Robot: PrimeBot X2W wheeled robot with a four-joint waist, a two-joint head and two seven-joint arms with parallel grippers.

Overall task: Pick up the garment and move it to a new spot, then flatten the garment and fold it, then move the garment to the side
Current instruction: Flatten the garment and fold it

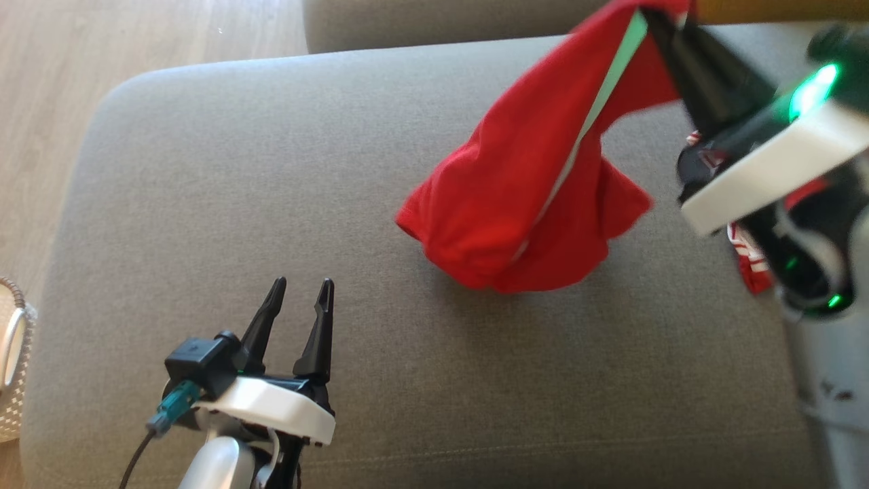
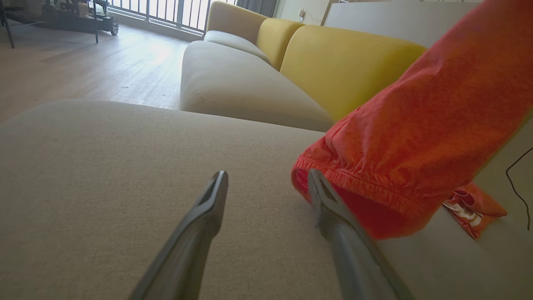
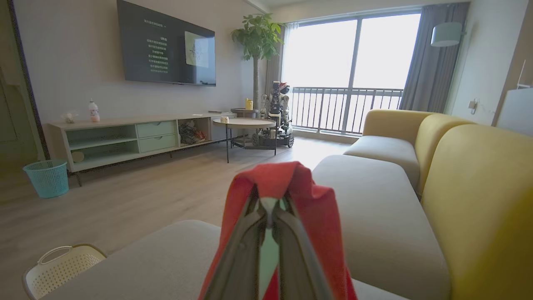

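Two claws, two different states: my right claw [image 1: 655, 20] is clenched on a pinch of the red garment [image 1: 516, 204], dark fingers pressed together at the cloth's top fold, toward 1 o'clock in the head view. The garment hangs from there in a loose bundle over the grey cushion [image 1: 271, 170]. I cannot tell whether its lowest folds touch the fabric. My left claw [image 1: 304, 285] is released, fingers spread with nothing between them, low over the cushion at 7 o'clock. The garment lies off at 2 o'clock from it, apart. My right wrist view adds the grip itself: my right claw [image 3: 268, 204] has a pale green stripe caught between its closed fingers, and the garment [image 3: 308, 200] is draped down both sides. My left wrist view adds the stitched hem of the garment [image 2: 416, 146], just past my left claw [image 2: 267, 175], and a red-and-white scrap [image 2: 470, 208] lying on the cushion at 4 o'clock. I cannot say if that scrap is part of the same piece. In the head view the cushion's rounded edge runs from 9 to 11 o'clock, with wood floor [image 1: 41, 102] beyond and a pale basket [image 1: 10, 353] at 8 o'clock. Bare cushion stretches between my left claw and the garment. Yellow backrests [image 3: 479, 187] stand at 3 o'clock in the right wrist view.
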